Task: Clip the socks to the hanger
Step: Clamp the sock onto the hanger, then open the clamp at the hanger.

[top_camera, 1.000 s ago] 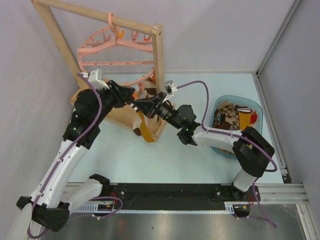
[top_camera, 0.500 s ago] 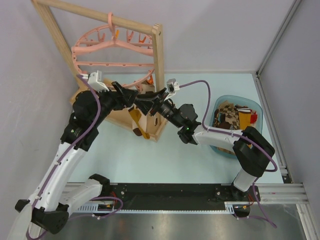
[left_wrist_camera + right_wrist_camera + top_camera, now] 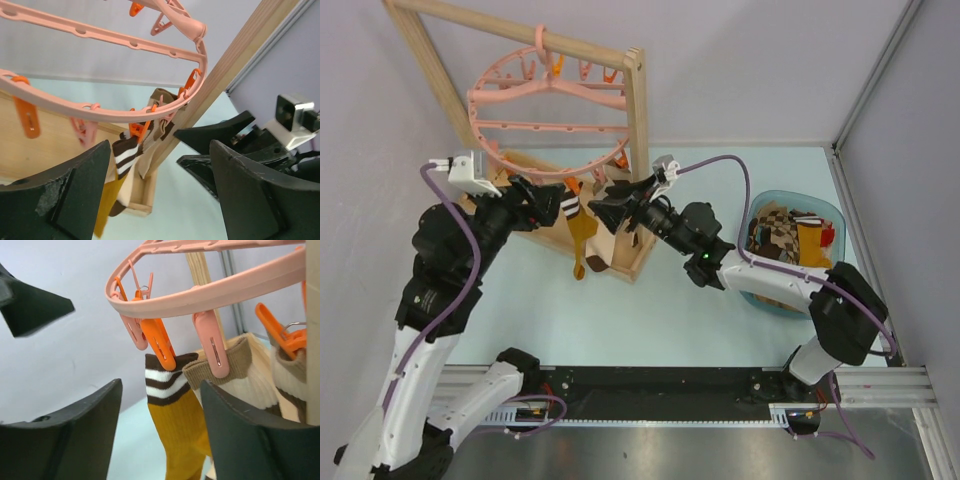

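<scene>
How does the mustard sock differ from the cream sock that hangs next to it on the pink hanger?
The mustard sock has a cuff striped dark brown and white; the cream sock has a plain tan cuff. An orange clip holds the mustard sock, while a pink clip holds the cream sock. In common: both hang by the cuff, side by side, from the rim of the hanger.

hanger [image 3: 215, 290]: pink, round, hanging | mustard sock [image 3: 181, 432]: clipped, dangling | cream sock [image 3: 250, 382]: clipped
</scene>
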